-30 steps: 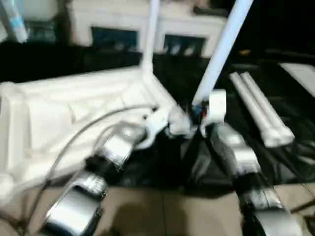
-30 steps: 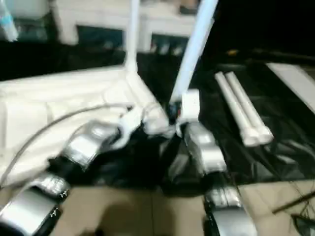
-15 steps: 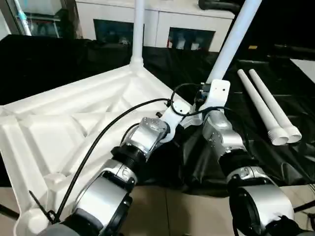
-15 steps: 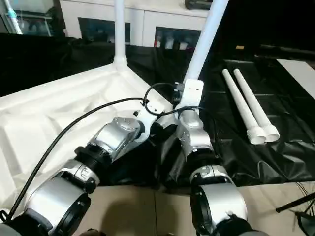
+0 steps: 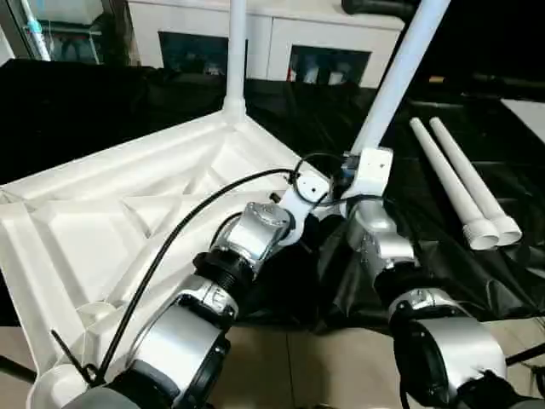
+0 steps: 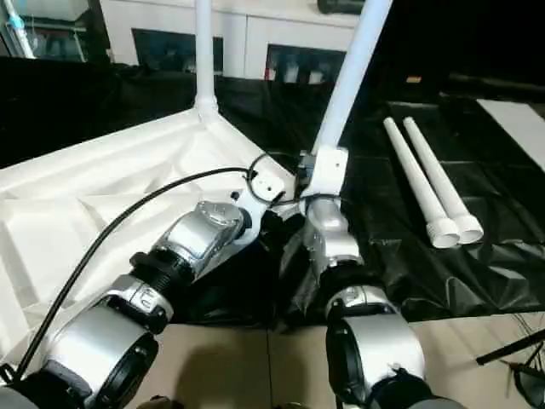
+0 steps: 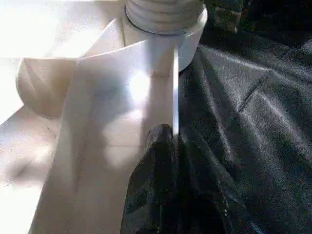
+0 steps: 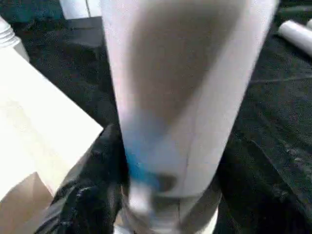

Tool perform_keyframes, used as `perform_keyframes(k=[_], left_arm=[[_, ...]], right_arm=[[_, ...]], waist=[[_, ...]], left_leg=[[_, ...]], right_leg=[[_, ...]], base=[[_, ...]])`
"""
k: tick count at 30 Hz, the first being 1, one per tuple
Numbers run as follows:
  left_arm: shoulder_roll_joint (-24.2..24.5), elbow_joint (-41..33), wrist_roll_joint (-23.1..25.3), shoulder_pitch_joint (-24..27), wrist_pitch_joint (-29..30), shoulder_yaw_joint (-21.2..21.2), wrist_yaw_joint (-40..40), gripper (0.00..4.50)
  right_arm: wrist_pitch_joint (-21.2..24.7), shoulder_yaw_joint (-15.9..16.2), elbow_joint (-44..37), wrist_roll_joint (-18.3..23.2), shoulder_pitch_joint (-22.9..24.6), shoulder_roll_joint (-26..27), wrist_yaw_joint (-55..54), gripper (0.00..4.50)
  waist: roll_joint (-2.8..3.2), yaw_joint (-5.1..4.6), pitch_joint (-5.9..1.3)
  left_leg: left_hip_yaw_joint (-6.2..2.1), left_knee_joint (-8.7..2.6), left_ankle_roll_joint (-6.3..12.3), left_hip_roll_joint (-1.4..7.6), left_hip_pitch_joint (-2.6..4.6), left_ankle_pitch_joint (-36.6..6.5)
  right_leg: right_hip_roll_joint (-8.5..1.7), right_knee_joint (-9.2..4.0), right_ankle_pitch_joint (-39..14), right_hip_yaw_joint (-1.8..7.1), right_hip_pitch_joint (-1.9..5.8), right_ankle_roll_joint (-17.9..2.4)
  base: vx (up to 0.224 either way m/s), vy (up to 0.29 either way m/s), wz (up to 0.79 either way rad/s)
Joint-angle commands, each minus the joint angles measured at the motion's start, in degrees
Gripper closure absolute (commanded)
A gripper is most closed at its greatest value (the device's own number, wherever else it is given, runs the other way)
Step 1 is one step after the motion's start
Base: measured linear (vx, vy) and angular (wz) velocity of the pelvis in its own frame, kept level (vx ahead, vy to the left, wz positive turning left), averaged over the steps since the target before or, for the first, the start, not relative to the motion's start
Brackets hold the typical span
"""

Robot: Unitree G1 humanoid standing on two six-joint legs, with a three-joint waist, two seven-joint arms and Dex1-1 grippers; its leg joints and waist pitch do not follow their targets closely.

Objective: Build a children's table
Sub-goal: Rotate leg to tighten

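Observation:
The white tabletop point(image 5: 128, 213) lies upside down, ribs up. One white leg point(image 5: 236, 51) stands upright in its far corner. A second leg point(image 5: 396, 72) rises tilted from the near right corner socket point(image 7: 190, 44), where its threaded end sits. My right gripper point(image 5: 356, 158) is at the base of this leg, and the tube point(image 8: 175, 87) looms right in front of the right wrist camera. My left gripper point(image 7: 163, 141) is shut on the thin edge of the tabletop's rim just beside that socket. The two forearms meet at this corner.
Two loose white legs point(image 5: 460, 183) lie side by side on the black sheet point(image 5: 477, 273) to the right. A white cabinet with glass doors point(image 5: 281, 43) stands behind. Beige floor point(image 5: 289, 366) shows near my body. A black cable point(image 5: 170, 247) runs along my left arm.
The head view has steadied after a blurred swing. My right wrist has edged a little lower at the tilted leg. The left arm and the tabletop have shifted and turned.

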Motion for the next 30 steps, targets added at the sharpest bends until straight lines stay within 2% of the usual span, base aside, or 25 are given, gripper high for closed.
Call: perform_keyframes(k=[1,6,7,8,11,12,13,14,16,18,20,21,22,23,24,25,26,28,30], left_arm=[[0.0,-2.7,0.0,-1.9,-1.7,0.5,-0.1,4.50],[0.8,-3.1,-0.1,-1.5,-3.1,0.3,-1.7,4.50],[1.0,-2.9,-0.1,-1.5,-3.4,0.2,-2.0,4.50],[1.2,-2.8,-0.1,-1.5,-3.6,0.1,-2.2,4.50],[2.0,-2.8,-0.1,-1.3,-4.7,-0.4,-3.7,4.50],[2.6,-3.0,0.0,-0.9,-5.2,-0.8,-4.9,4.50],[2.6,-3.0,0.0,-0.9,-5.2,-0.8,-4.9,4.50],[3.6,-3.6,0.1,-0.2,-6.0,-1.7,-7.1,4.50],[4.5,-4.1,0.4,0.6,-6.5,-2.5,-8.9,4.50],[6.0,-5.1,0.3,2.1,-9.2,-3.5,-12.7,4.50],[8.5,-6.6,0.6,4.0,-11.4,-4.7,-16.6,4.50],[8.5,-6.6,0.6,4.0,-11.4,-4.7,-16.6,4.50],[9.7,-7.5,0.4,5.0,-13.0,-5.3,-19.1,4.50],[12.0,-10.3,-1.1,7.1,-14.8,-6.2,-25.1,4.50],[12.6,-11.1,-1.5,7.6,-15.0,-6.5,-26.5,4.50],[14.2,-13.4,-2.6,9.1,-17.4,-7.6,-31.2,4.50],[15.4,-15.3,-3.2,10.0,-17.0,-8.3,-33.7,4.50],[16.9,-17.7,-3.7,11.0,-16.9,-9.3,-36.7,4.50],[18.8,-19.3,-3.6,11.7,-16.5,-10.3,-39.2,4.50]], right_arm=[[0.0,-0.4,0.7,0.1,0.8,-0.9,1.2,1.31],[-2.7,0.7,-3.5,-0.1,2.2,-2.2,8.1,0.87],[-2.9,0.9,-4.7,0.0,2.8,-2.4,9.4,0.87],[-3.0,1.1,-5.4,0.0,3.2,-2.6,10.3,0.67],[-3.3,1.5,-9.8,1.0,5.7,-3.6,14.6,0.43],[-3.0,1.6,-12.7,1.7,7.3,-4.4,16.6,0.43],[-3.0,1.6,-12.7,1.7,7.3,-4.4,16.6,0.33],[-1.4,1.9,-17.8,2.8,10.2,-5.8,20.0,0.24],[0.4,2.2,-21.5,3.4,12.3,-6.8,22.2,0.08],[5.2,4.3,-26.1,2.9,15.1,-9.8,26.4,0.03],[11.1,8.0,-33.3,3.0,19.7,-14.9,35.1,0.03],[11.1,8.0,-33.3,3.0,19.7,-14.9,35.1,0.03],[12.9,9.0,-36.3,3.9,21.4,-17.1,38.6,0.03],[16.0,10.1,-41.9,6.7,24.6,-21.2,45.2,0.03],[16.4,10.2,-42.9,7.3,25.2,-22.0,46.7,0.03],[16.7,10.5,-44.9,8.3,26.5,-23.7,49.3,0.03],[17.1,10.6,-45.8,8.7,27.1,-24.6,50.7,0.03],[17.4,11.1,-47.1,8.7,28.1,-26.2,52.8,0.03],[17.1,11.6,-47.6,8.1,28.7,-27.3,54.6,0.03]], waist=[[0.13,0.12,-4.42],[-0.05,0.35,-4.66],[-0.05,0.35,-4.66],[0.03,0.40,-4.64],[0.12,0.44,-4.67],[0.40,0.63,-4.67],[0.27,0.66,-4.64],[0.28,0.90,-4.68],[0.32,1.23,-4.69],[0.41,1.39,-4.62],[0.43,1.55,-4.43],[0.43,1.74,-4.28],[0.75,1.68,-4.14],[0.46,1.66,-4.00],[0.42,1.94,-3.98],[0.77,1.89,-3.94],[0.76,1.81,-3.93],[0.95,1.73,-3.92],[1.24,1.73,-3.85]], left_leg=[[-0.45,-3.97,5.67,2.98,1.50,-5.6],[-0.31,-3.52,7.98,2.99,1.38,-2.2],[-0.31,-3.52,7.98,2.99,1.38,-2.2],[-0.26,-3.43,8.79,3.00,1.38,-1.7],[-0.30,-3.42,8.96,3.09,1.36,-2.2],[-0.27,-3.38,8.99,3.15,1.50,-2.3],[-0.29,-3.39,9.20,3.11,1.47,-2.2],[-0.30,-3.36,9.33,3.12,1.51,-1.7],[-0.33,-3.33,9.52,3.21,1.61,-1.4],[-0.28,-3.35,9.48,3.16,1.59,-1.6],[-0.27,-3.51,8.41,3.12,1.68,-4.0],[-0.34,-3.65,7.98,3.23,1.52,-5.2],[-0.32,-3.77,7.64,3.28,1.58,-6.2],[-0.39,-3.99,7.01,3.26,1.59,-8.4],[-0.45,-4.05,6.65,3.41,1.50,-9.4],[-0.52,-4.20,6.32,3.56,1.59,-9.8],[-0.52,-4.27,5.68,3.59,1.55,-10.6],[-0.46,-4.32,4.80,3.51,1.63,-11.3],[-0.33,-4.41,3.48,3.59,2.06,-12.3]], right_leg=[[-3.44,-2.90,3.2,2.24,3.00,-14.6],[-3.43,-2.42,6.6,2.23,3.18,-16.1],[-3.43,-2.42,6.6,2.23,3.18,-16.1],[-3.44,-2.41,7.1,2.23,3.15,-16.7],[-3.52,-2.42,6.0,2.23,3.18,-17.1],[-3.49,-2.42,6.1,2.25,3.08,-17.1],[-3.40,-2.52,6.3,2.22,3.16,-17.0],[-3.39,-2.44,6.9,2.24,3.24,-17.1],[-3.33,-2.32,7.6,2.27,3.30,-17.1],[-3.23,-2.43,7.0,2.27,3.31,-17.2],[-3.17,-2.90,3.7,2.24,3.27,-16.9],[-3.27,-3.08,2.4,2.28,3.51,-16.4],[-3.33,-3.21,1.2,2.34,3.28,-16.3],[-3.33,-3.66,-1.9,2.34,3.42,-15.6],[-3.58,-3.73,-3.5,2.47,3.67,-14.8],[-3.64,-3.78,-4.2,2.53,3.47,-14.7],[-3.61,-3.88,-5.7,2.47,3.30,-14.5],[-3.54,-3.97,-7.7,2.48,3.03,-14.2],[-3.41,-4.15,-9.7,2.51,2.48,-14.1]], base=[[0.000,0.000,0.00],[0.000,0.000,0.00],[0.000,0.000,0.00],[0.000,0.000,0.00],[0.000,0.000,0.00],[0.000,0.000,0.00],[0.000,0.000,0.00],[0.000,0.000,0.00],[0.000,0.000,0.00],[0.000,0.000,0.00],[0.000,0.000,0.00],[0.000,0.000,0.00],[0.000,0.000,0.00],[0.000,0.000,0.00],[0.000,0.000,0.00],[0.000,0.000,0.00],[0.000,0.000,0.00],[0.000,0.000,0.00],[0.000,0.000,0.00]])
